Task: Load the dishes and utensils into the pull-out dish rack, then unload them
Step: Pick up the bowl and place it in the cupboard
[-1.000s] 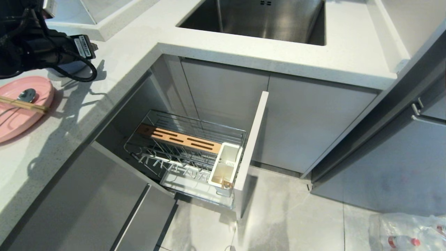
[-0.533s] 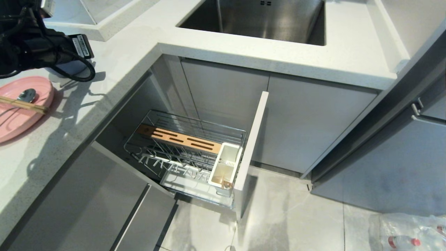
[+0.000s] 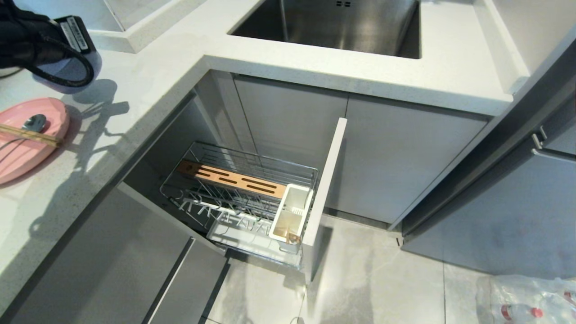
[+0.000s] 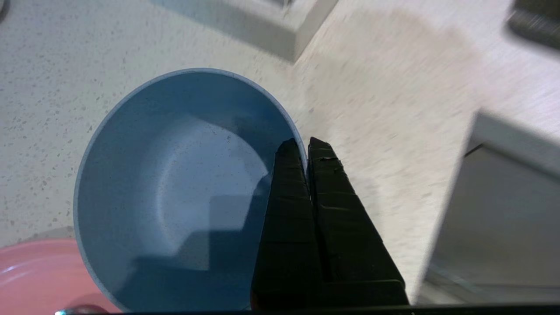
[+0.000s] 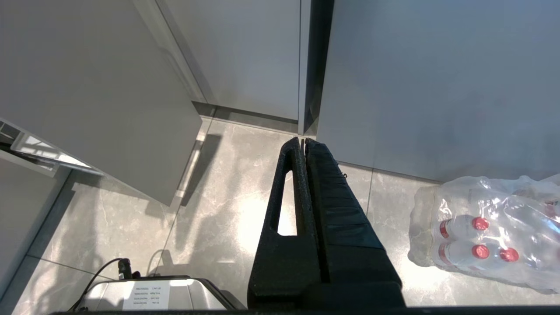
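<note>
At the far left of the counter lies the plate, with the chopsticks and spoon resting on it. Just beyond it the left gripper has its jaws pinched on the rim of the bowl, one finger inside the wall and one outside. The bowl looks rigid, smooth and probably slippery and breakable, light enough for a rim pinch, though it may swing from one edge; a deeper bite on the wall would steady it. The head view hides most of the bowl behind the arm, while the left wrist view shows the pinch plainly. Lower, toward the middle, the rack stands pulled out with no dishes in it. The right gripper, jaws pressed together, hangs over the floor near a pack of bottles; only its own wrist view shows it.
</note>
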You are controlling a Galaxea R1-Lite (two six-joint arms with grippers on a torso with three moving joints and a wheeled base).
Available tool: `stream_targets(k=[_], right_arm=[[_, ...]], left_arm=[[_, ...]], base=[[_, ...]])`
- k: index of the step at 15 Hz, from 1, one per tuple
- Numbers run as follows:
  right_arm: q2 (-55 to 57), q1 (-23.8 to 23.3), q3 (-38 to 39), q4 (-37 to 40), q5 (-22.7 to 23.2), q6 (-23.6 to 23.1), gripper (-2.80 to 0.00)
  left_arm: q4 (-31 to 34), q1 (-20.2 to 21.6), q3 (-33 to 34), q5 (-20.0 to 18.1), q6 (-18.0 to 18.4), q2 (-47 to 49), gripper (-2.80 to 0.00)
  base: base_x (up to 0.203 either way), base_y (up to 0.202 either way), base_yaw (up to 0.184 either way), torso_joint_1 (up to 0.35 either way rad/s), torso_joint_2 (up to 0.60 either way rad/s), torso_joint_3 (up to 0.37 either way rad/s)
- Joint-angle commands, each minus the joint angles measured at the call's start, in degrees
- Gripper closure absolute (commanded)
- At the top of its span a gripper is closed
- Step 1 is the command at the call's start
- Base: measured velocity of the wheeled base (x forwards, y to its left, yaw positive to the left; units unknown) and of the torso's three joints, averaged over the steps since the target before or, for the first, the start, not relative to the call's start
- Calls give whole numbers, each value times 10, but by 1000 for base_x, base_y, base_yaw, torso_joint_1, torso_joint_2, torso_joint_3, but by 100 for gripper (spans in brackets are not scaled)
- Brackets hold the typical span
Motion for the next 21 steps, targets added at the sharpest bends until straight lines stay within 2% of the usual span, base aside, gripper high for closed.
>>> stream_targets(k=[1, 2, 4, 6, 8, 10, 12, 15, 17, 19, 21], right_arm=[[1, 0, 0, 0, 0, 0, 0], [1, 0, 0, 0, 0, 0, 0], [1, 0, 0, 0, 0, 0, 0], [1, 0, 0, 0, 0, 0, 0], [1, 0, 0, 0, 0, 0, 0], [1, 0, 0, 0, 0, 0, 0], [1, 0, 0, 0, 0, 0, 0], [1, 0, 0, 0, 0, 0, 0], [1, 0, 0, 0, 0, 0, 0], [1, 0, 0, 0, 0, 0, 0], [1, 0, 0, 0, 0, 0, 0]], left_arm=[[-2, -7, 3, 0, -27, -44, 0], [-5, -15, 6, 0, -47, -61, 0], [-12, -58, 16, 0, -94, -97, 0], [-13, -128, 28, 5, -141, -129, 0], [-9, -202, 45, 32, -177, -157, 0], [-18, -270, 99, 57, -203, -202, 0], [-97, -323, 182, 63, -223, -233, 0], [-329, -368, 365, 65, -221, -248, 0], [-435, -382, 466, 87, -217, -234, 0], [-474, -400, 492, 138, -213, -220, 0], [-475, -427, 509, 161, -205, -206, 0]], base=[[0, 0, 0, 0, 0, 0], [0, 0, 0, 0, 0, 0], [0, 0, 0, 0, 0, 0], [0, 0, 0, 0, 0, 0], [0, 0, 0, 0, 0, 0], [0, 0, 0, 0, 0, 0], [0, 0, 0, 0, 0, 0], [0, 0, 0, 0, 0, 0], [0, 0, 0, 0, 0, 0], [0, 0, 0, 0, 0, 0], [0, 0, 0, 0, 0, 0]])
